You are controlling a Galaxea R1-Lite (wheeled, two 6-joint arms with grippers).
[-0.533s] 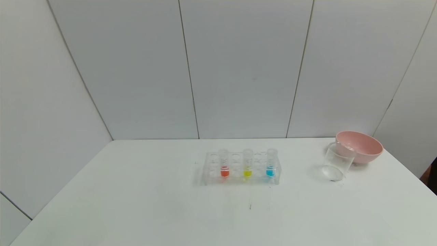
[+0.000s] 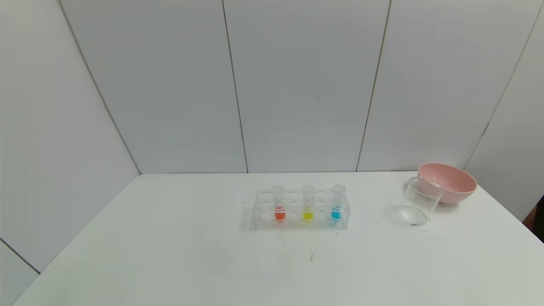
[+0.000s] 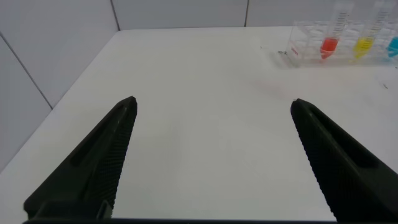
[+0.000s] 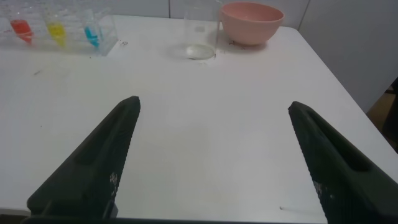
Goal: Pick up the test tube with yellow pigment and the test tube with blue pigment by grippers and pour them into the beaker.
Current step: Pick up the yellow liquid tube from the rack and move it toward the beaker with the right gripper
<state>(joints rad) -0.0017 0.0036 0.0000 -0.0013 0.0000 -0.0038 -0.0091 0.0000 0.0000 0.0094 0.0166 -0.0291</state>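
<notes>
The test tube with yellow pigment (image 2: pixel 308 203) and the test tube with blue pigment (image 2: pixel 337 202) stand upright in a clear rack (image 2: pixel 259 210) at the table's middle. Both also show in the right wrist view, the yellow tube (image 4: pixel 56 29) and the blue tube (image 4: pixel 92 32). The beaker (image 2: pixel 420 203) stands empty to the right of the rack, touching a pink bowl. Neither gripper shows in the head view. My left gripper (image 3: pixel 212 102) is open and empty over bare table near the left front. My right gripper (image 4: pixel 214 104) is open and empty near the right front.
A tube with orange-red liquid (image 2: pixel 279 204) stands at the rack's left. The pink bowl (image 2: pixel 446 182) sits at the back right, just behind the beaker. The white table (image 2: pixel 170 255) has grey wall panels behind and to the left, and its right edge is close to the bowl.
</notes>
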